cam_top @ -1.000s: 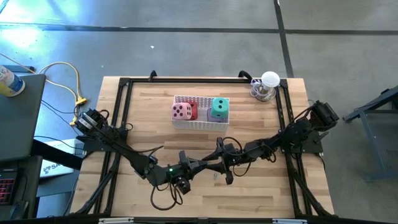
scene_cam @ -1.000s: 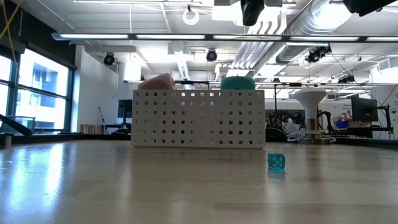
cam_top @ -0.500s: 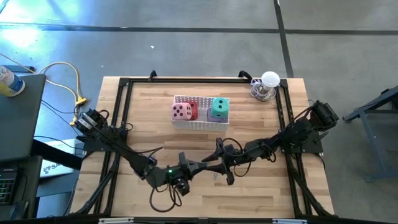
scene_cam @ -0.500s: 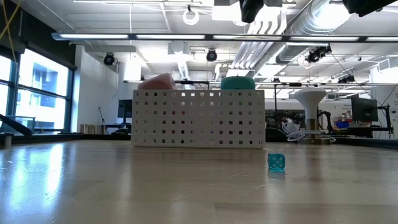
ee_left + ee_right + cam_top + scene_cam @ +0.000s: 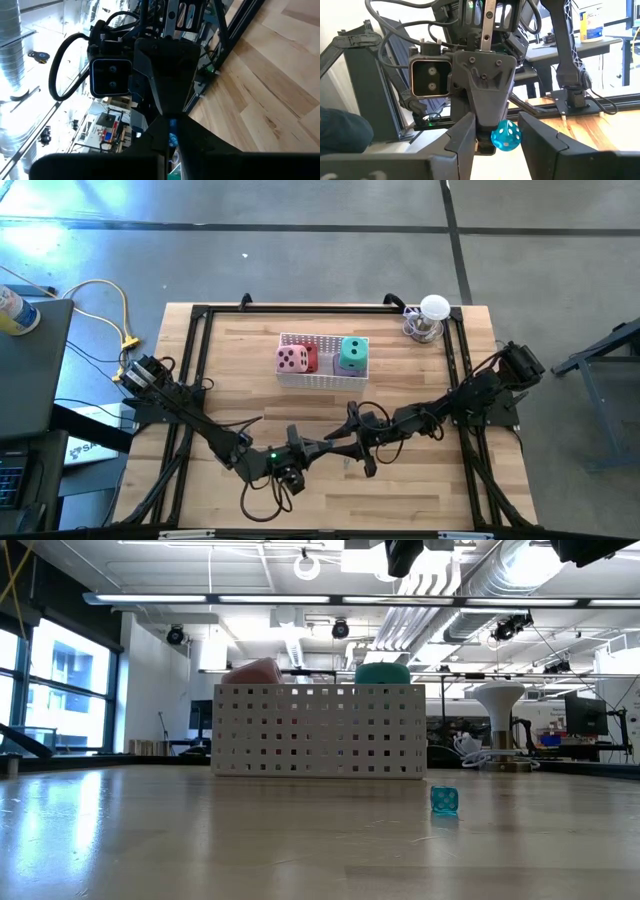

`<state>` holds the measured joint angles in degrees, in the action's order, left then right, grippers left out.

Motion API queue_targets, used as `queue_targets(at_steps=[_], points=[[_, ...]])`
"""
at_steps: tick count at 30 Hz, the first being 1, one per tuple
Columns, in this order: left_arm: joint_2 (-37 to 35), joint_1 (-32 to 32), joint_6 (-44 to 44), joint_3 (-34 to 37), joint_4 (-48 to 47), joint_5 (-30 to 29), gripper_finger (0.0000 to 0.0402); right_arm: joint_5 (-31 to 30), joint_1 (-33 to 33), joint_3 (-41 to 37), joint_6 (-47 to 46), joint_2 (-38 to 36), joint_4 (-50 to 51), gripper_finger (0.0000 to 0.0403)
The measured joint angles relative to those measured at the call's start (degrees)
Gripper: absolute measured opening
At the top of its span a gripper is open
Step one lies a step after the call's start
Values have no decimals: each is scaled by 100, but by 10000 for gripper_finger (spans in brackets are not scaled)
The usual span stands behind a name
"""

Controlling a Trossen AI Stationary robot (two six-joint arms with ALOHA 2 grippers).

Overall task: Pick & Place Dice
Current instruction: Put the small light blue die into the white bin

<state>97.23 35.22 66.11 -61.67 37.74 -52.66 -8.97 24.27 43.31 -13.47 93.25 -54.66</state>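
Sitting in basket [image 5: 315, 381]: 4 dice [image 5: 291, 359]

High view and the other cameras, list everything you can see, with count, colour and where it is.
Basket: one, white, perforated, far middle of the table.
Large dice: four in the basket; pink die, red die, green die on top of the mostly hidden purple die.
Table blue die: one, small, lying on the wood.
Held blue die: one, small, translucent.
Lamp-like object: one, white, far right corner.
Cable: yellow, on the floor to the left.
Table: one, light wood.
Left gripper: gripping the held blue die.
Right gripper: open, facing it.
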Motion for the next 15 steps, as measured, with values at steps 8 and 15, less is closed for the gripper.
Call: queue_targets(at_steps=[8,15], points=[[0,6,-15,0,-9,-5,1,19,0,0,2,0,3,119],[0,9,-20,0,-9,-21,1,20,2,0,17,0,8,102]])
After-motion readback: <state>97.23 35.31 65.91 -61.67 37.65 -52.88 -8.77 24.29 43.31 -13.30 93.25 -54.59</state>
